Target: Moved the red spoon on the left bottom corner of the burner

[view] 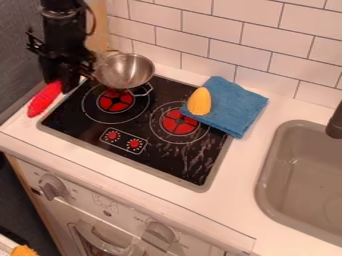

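Red spoon [44, 100], one end at black claw [61, 85], beside cooktop [160, 159]

White tiled wall [227, 28] behind counter [242, 172]

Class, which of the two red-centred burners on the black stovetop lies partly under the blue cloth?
The right-hand burner: the blue cloth covers part of its ring. The left one has the silver metal pot by its far edge.
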